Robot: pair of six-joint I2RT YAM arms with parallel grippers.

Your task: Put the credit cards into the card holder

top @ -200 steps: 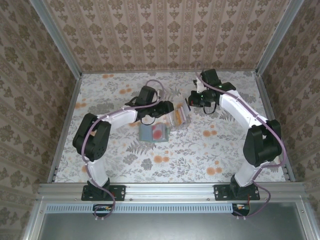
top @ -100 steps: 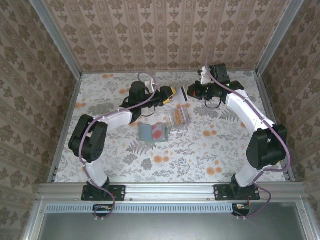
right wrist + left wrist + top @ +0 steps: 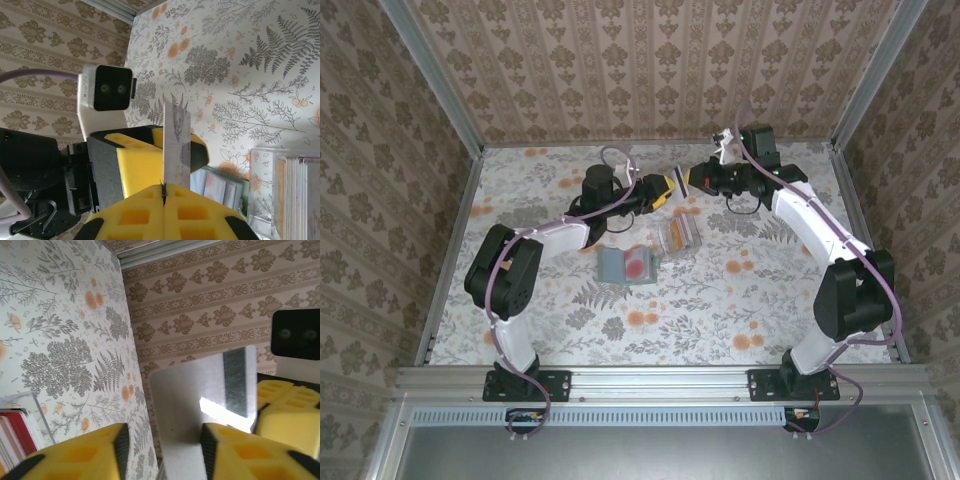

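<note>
My right gripper (image 3: pixel 163 189) is shut on a silvery credit card (image 3: pixel 176 142) that sticks out edge-on, in the air above the back of the table. My left gripper (image 3: pixel 164 436) faces it and stands open around the card's (image 3: pixel 200 400) free end. The card lies against one yellow finger (image 3: pixel 250 450), with a gap to the other. From above, the two grippers (image 3: pixel 668 189) (image 3: pixel 691 181) meet tip to tip. The grey-green card holder (image 3: pixel 626 266) lies flat mid-table with a red card on it. More cards stand in a clear tray (image 3: pixel 678 236).
The clear tray (image 3: pixel 265 180) sits right beside the card holder (image 3: pixel 220 186), below the raised grippers. Patterned walls close in the back and both sides. The tabletop (image 3: pixel 720 300) in front of the holder is bare floral cloth.
Both grippers have lifted away from the tray toward the back and come together. The left jaws have narrowed around the card held by the right gripper.
</note>
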